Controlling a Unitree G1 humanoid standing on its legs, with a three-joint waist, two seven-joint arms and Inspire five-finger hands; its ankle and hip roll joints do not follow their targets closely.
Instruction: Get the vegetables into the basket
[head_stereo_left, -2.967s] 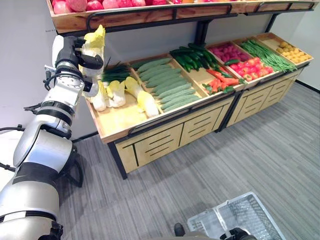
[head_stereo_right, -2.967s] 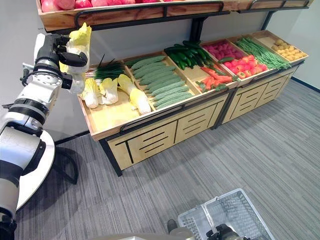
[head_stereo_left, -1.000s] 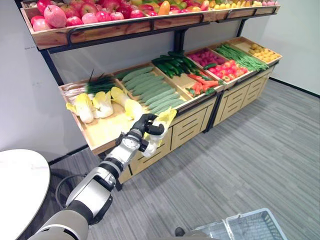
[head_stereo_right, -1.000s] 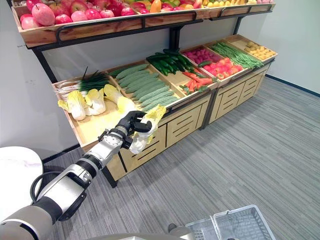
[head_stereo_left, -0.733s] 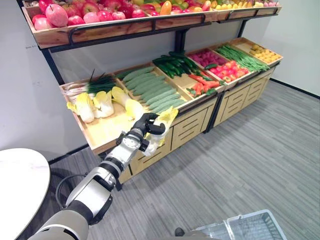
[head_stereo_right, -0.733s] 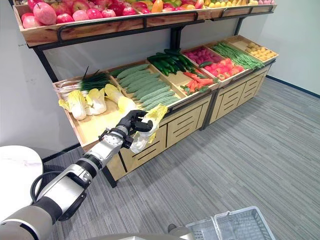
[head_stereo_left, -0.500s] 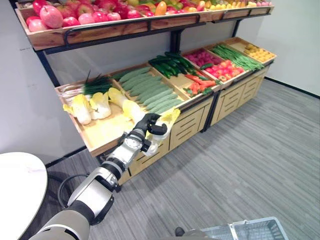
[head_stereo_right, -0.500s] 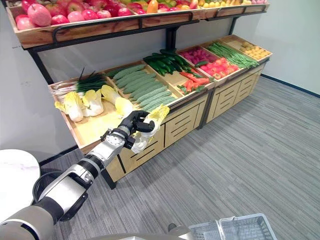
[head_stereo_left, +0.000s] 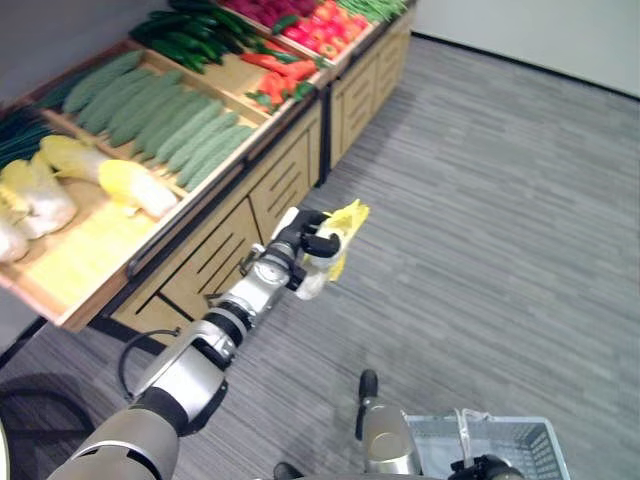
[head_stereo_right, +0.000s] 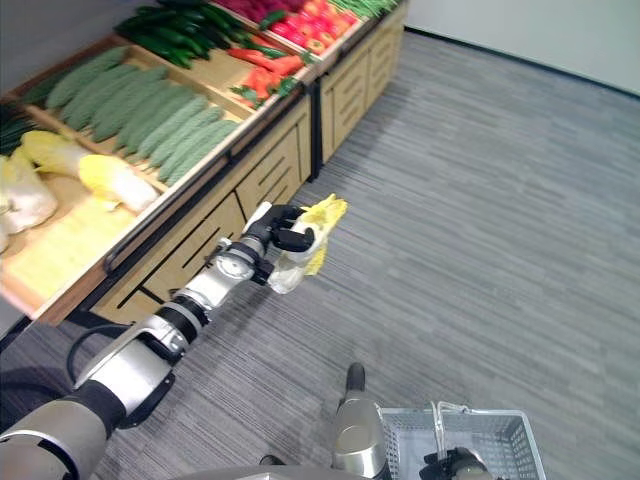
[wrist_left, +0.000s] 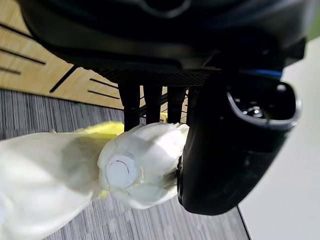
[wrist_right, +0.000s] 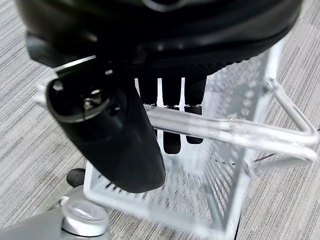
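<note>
The left hand (head_stereo_left: 300, 252) gripped two cabbages (head_stereo_left: 338, 238) with curled fingers; the right hand (wrist_right: 125, 135) curled round the basket (wrist_right: 235, 165) handle (wrist_right: 225, 131).

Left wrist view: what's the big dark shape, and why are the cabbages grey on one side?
Left wrist view: the left hand itself, close to the camera; its fingers shade the cabbages they hold. Right wrist view: the basket handle glints.

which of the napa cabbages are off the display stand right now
The two napa cabbages gripped in the left hand, held out over the floor; the others lie in the stand's tray.
</note>
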